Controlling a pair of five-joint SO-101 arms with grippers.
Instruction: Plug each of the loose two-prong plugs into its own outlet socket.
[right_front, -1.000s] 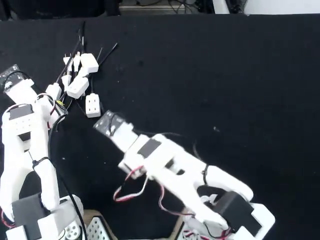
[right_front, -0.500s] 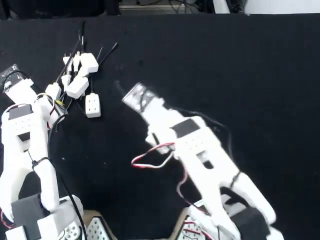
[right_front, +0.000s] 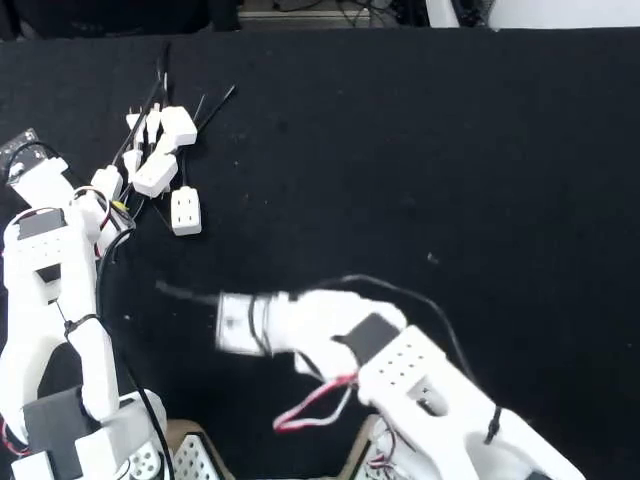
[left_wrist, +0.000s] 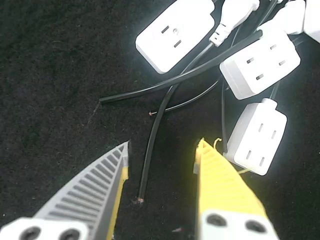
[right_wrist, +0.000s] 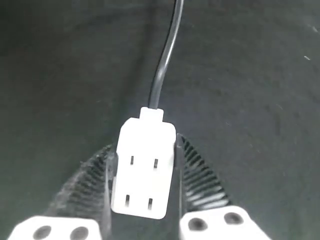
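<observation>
Across the black surface, the heap of sockets and plugs sits far left, my left jaws apart astride a loose black cord beside it, my right jaws clamped on one white outlet socket, slot face showing, seemingly held clear of the heap so a plug can meet it.

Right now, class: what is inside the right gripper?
A white socket block with a black cord, clamped in the right gripper. Its underside is hidden.

High view: overhead, looking down on the whole surface.
Left wrist view: close above the outlet sockets, shared with high view.
Right wrist view: close over the surface.
</observation>
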